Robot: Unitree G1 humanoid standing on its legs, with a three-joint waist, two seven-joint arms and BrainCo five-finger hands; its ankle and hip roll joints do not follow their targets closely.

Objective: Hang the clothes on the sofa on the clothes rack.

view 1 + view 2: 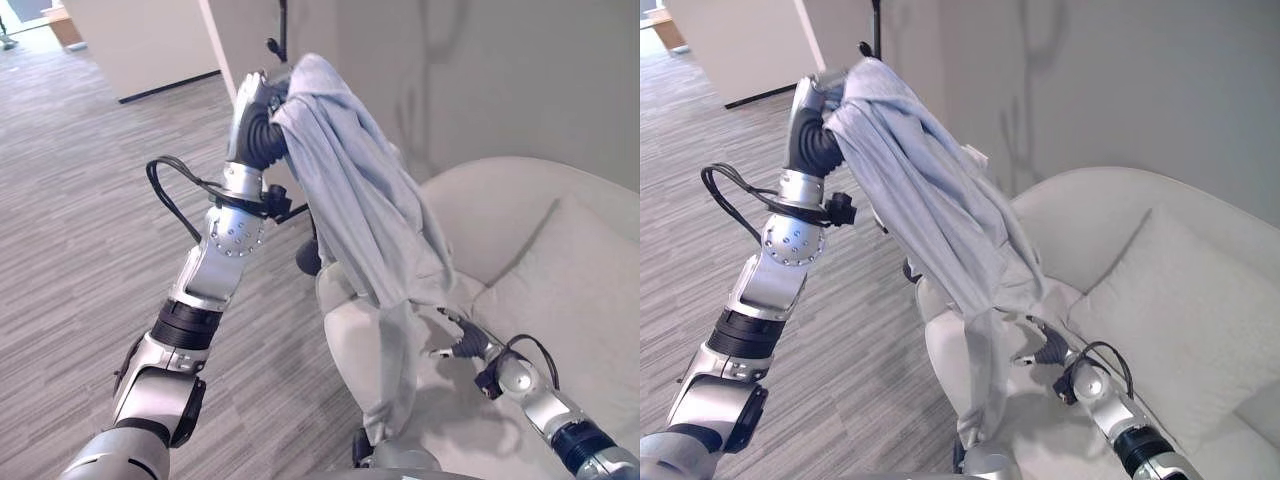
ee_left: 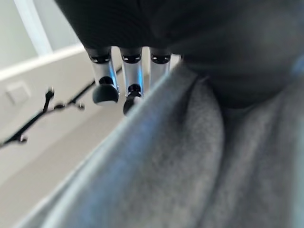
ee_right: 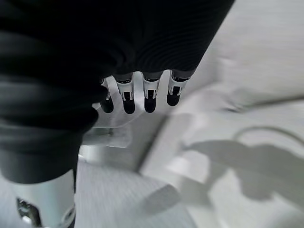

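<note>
one grey garment (image 1: 365,200), left hand (image 1: 255,105) gripping

The left hand (image 1: 818,100) is raised high at the upper left, its fingers curled into the top of a light grey-blue garment (image 1: 930,215). The cloth drapes from that hand down and to the right in long folds, its lower end hanging in front of the pale sofa (image 1: 1060,210). A white cushion (image 1: 1170,310) leans against the sofa's back on the right. The right hand (image 1: 1045,348) is low over the sofa seat, just beside the garment's hanging end, fingers spread and relaxed. A thin black rack pole (image 1: 877,25) stands behind the raised hand, by the grey wall (image 1: 1120,80). Grey striped carpet (image 1: 700,130) covers the floor.
</note>
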